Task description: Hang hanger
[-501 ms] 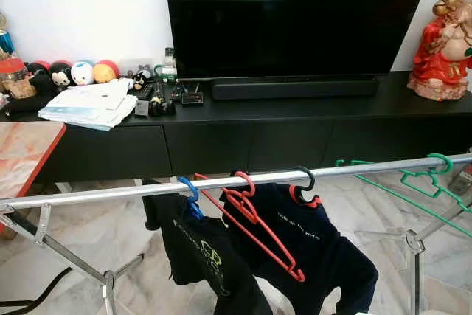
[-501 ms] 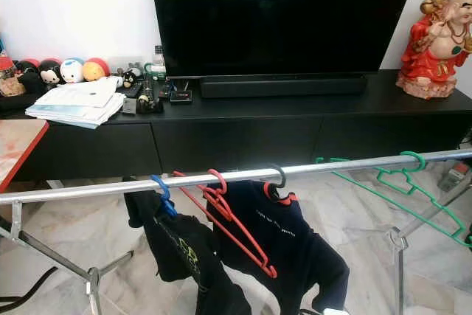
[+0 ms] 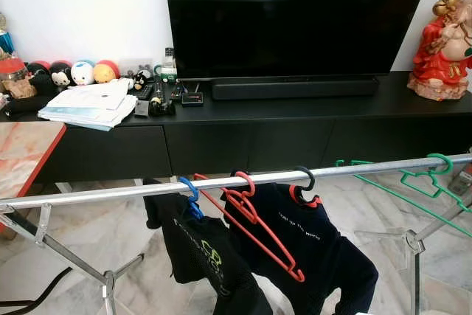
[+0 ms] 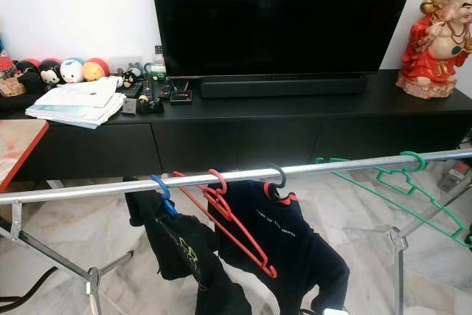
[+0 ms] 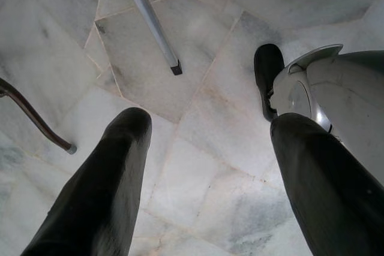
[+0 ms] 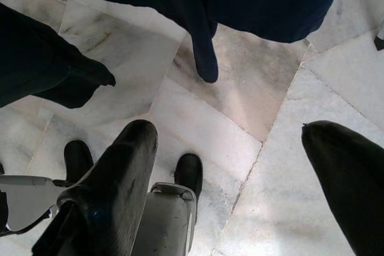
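**Hangers on the rail, both grippers low over the marble**

A shiny round metal rail (image 3: 221, 182) runs across the foreground on crossed metal legs, tilting slightly up toward the robot's right. Four plastic hooks sit on it. Furthest toward the robot's left, a blue hanger (image 3: 190, 195) carries a black shirt (image 3: 199, 256) with a green print. Just beside it a bare red hanger (image 3: 258, 234) hangs twisted, its thin bar slanting down in front of the clothes. Next along, a black-hooked hanger (image 3: 304, 179) holds a navy shirt (image 3: 317, 248) with a red collar and small white lettering. Well apart, near the rail's right end, an empty green hanger (image 3: 431, 178) hangs with its slim frame angled away.

Behind the rail stands a long matte black TV cabinet (image 3: 243, 138) with a big dark television (image 3: 295, 16) and a soundbar (image 3: 295, 88) on top. Also on it are a stack of papers (image 3: 88, 105), a row of round plush toys (image 3: 74, 73) and a glossy red and gold figurine (image 3: 445, 42). A reddish marble tabletop (image 3: 22, 153) pokes in from the left.

The left gripper (image 5: 210, 166) points down at the pale veined marble floor (image 5: 198, 124), its black fingers spread wide with nothing between them, a rack leg (image 5: 150, 19) ahead. The right gripper (image 6: 234, 166) is likewise spread and empty, beneath the hem of the navy shirt. Both sit well below the rail, and no hanger touches them.
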### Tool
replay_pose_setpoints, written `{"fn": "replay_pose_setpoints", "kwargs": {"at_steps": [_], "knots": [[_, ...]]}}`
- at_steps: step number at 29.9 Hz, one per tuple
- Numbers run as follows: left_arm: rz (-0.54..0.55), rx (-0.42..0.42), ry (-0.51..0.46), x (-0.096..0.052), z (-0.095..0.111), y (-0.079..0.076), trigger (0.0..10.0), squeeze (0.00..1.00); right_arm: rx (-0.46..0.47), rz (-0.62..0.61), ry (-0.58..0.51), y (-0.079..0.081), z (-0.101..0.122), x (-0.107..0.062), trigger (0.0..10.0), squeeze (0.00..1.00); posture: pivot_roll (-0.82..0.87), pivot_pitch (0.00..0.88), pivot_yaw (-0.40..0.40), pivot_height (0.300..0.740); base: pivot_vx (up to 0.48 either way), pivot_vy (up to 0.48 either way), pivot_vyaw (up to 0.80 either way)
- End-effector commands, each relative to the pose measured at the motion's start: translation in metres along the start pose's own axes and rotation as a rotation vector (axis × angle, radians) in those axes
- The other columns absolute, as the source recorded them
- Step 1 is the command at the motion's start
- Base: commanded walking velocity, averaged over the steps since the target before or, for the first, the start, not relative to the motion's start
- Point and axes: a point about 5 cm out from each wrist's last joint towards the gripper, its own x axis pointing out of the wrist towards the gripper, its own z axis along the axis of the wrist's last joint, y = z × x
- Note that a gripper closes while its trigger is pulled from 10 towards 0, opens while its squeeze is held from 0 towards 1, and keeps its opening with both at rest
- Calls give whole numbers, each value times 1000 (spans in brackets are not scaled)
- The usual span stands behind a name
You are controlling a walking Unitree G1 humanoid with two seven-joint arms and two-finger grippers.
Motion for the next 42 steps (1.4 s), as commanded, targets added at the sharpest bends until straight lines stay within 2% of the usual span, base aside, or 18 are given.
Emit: {"fn": "replay_pose_setpoints", "kwargs": {"at_steps": [1,11,12,14,21,24,32,36,42], "knots": [[-39,-133,-122,5,54,-2,10000,0,209,82,-70,31,36,7,10000,0,25,0,32,740,0,0,0],[-39,-128,-116,5,52,-2,10000,0,205,83,-68,30,35,7,10000,0,27,0,33,740,0,0,0],[-53,-102,-97,4,39,-3,10000,0,234,68,-54,23,26,5,10000,0,-12,0,78,740,0,0,0],[-86,-59,-70,3,19,-9,10000,0,291,41,-34,13,11,3,10000,0,-10,0,76,740,0,0,0],[-116,-61,-85,6,25,-31,10000,0,290,45,-26,12,9,3,10000,0,3,0,72,740,0,0,0],[-119,-66,-89,6,26,-32,10000,0,293,47,-26,13,9,3,10000,0,4,0,67,740,0,0,0],[-99,-102,-90,6,28,-25,10000,0,185,59,-22,11,13,3,10000,0,4,0,49,740,0,0,0],[-77,-131,-76,4,21,-13,10000,0,139,74,-30,10,16,3,10000,0,12,0,41,740,0,0,0],[-57,-147,-71,1,13,-2,10000,0,102,94,-43,11,21,3,10000,0,16,0,38,740,0,0,767]]}}
